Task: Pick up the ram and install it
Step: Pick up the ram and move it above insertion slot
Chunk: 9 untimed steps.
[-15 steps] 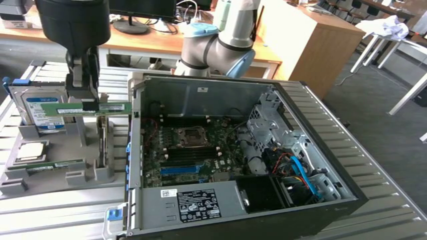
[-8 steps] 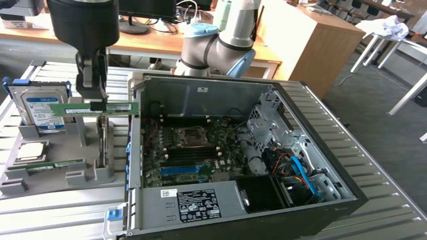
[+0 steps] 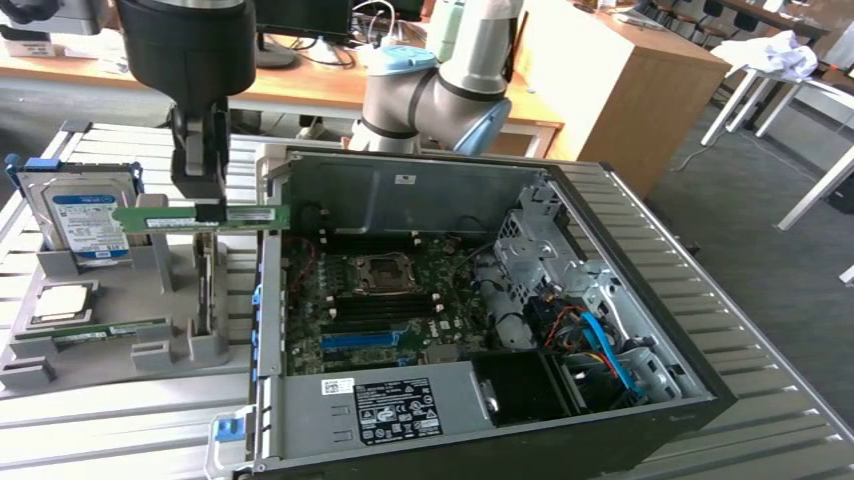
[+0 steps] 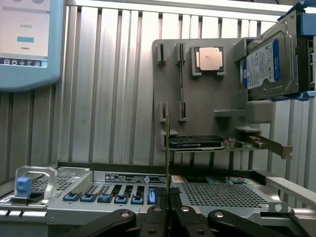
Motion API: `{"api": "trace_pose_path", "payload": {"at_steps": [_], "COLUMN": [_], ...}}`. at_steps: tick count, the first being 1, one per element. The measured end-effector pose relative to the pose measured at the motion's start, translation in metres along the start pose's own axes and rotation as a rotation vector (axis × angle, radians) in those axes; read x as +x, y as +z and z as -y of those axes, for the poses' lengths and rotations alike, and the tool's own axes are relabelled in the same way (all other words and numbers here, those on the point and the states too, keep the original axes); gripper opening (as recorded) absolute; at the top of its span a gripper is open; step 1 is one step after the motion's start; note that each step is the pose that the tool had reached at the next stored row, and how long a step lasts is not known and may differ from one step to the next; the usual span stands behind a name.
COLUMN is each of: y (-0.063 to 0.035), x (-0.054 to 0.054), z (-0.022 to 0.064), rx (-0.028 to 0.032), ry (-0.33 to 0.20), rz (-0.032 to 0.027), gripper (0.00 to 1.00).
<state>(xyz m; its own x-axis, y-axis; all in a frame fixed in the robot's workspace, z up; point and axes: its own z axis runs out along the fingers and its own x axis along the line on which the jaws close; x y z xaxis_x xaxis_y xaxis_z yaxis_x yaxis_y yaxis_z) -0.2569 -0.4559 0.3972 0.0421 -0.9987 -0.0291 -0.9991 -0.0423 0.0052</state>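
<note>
My gripper (image 3: 203, 203) is shut on the ram (image 3: 158, 217), a long thin green stick held level in the air. It hangs above the grey parts holder (image 3: 120, 350), just off the left wall of the open computer case (image 3: 274, 300) in the exterior view. In the wrist view the ram (image 4: 168, 153) shows edge-on as a thin line rising from between my dark fingers (image 4: 157, 217). A second stick of the same kind (image 4: 180, 74) stands in the holder's slots. The motherboard (image 3: 387, 300) lies bare inside the case.
On the holder stand a blue-labelled hard drive (image 3: 87, 215), a square silver processor chip (image 3: 64, 303) and a small expansion card (image 4: 197, 143). A drive cage (image 3: 534, 250) and cables fill the case's right side. A screen device (image 4: 24, 39) lies on the slatted table.
</note>
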Motion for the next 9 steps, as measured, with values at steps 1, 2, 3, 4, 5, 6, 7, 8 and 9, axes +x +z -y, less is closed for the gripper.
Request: {"api": "trace_pose_path", "payload": {"at_steps": [1, 2, 3, 4, 5, 6, 7, 8, 9], "y": [0.0000, 0.0000, 0.0000, 0.0000, 0.0000, 0.0000, 0.0000, 0.0000, 0.0000], "x": [0.000, 0.000, 0.000, 0.000, 0.000, 0.000, 0.000, 0.000, 0.000], "z": [0.0013, 0.0026, 0.0040, 0.0053, 0.0065, 0.0078, 0.0090, 0.0102, 0.0114], "rx": [0.0000, 0.0001, 0.0001, 0.0001, 0.0001, 0.0001, 0.0001, 0.0001, 0.0001], "ry": [0.000, 0.000, 0.000, 0.000, 0.000, 0.000, 0.000, 0.000, 0.000], "rz": [0.0000, 0.0000, 0.0001, 0.0001, 0.0000, 0.0000, 0.0001, 0.0001, 0.0001], "gripper": [0.13, 0.13, 0.13, 0.13, 0.13, 0.13, 0.13, 0.13, 0.13]}}
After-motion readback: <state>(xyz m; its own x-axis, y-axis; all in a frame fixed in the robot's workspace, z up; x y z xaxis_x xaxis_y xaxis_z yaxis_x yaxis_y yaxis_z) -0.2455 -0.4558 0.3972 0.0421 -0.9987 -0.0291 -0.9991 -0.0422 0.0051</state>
